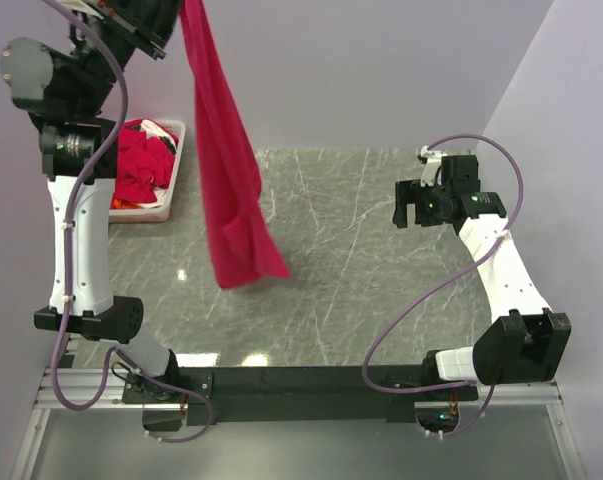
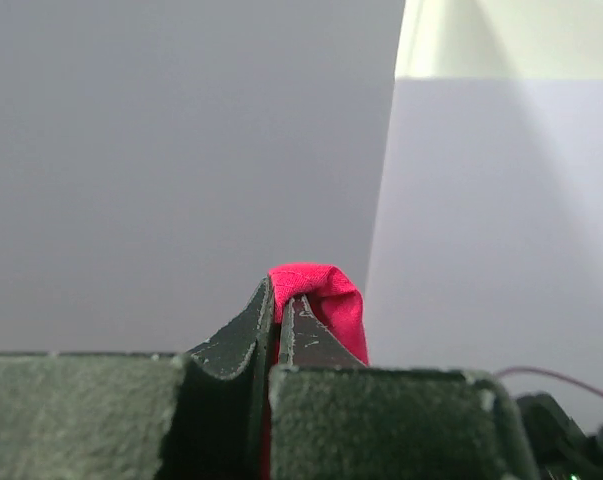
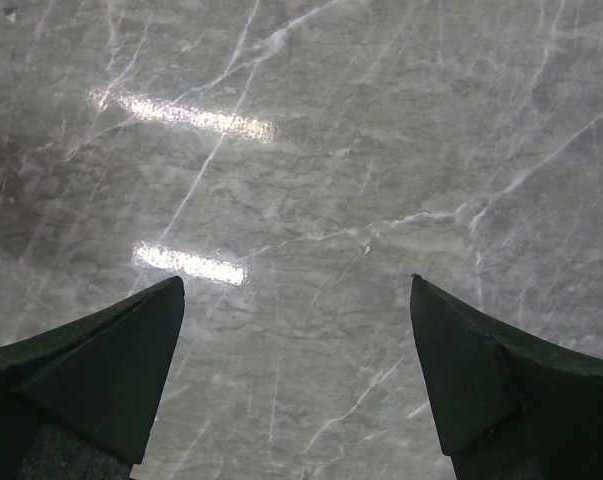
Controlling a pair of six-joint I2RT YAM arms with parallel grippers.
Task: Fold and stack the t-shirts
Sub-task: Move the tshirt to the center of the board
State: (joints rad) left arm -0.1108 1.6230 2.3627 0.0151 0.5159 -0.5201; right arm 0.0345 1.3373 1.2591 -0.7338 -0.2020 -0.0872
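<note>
Left end effector (image 2: 278,305), cut off in top cam, pinches t-shirt (image 1: 226,170); right end effector (image 3: 296,290) wide open.

t-shirt (image 1: 227,180) above table (image 1: 381,260), bin (image 1: 146,212) at far left

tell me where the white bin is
In the top view the white bin sits at the table's far left beside the left arm, holding crumpled red t-shirts, left of the hanging t-shirt.

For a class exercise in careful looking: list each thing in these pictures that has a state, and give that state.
shirt: unfolded, hanging from the left fingers.
left fingers: shut on the shirt.
right fingers: open, holding nothing, over the table.
bin: holds crumpled red cloth.
</note>
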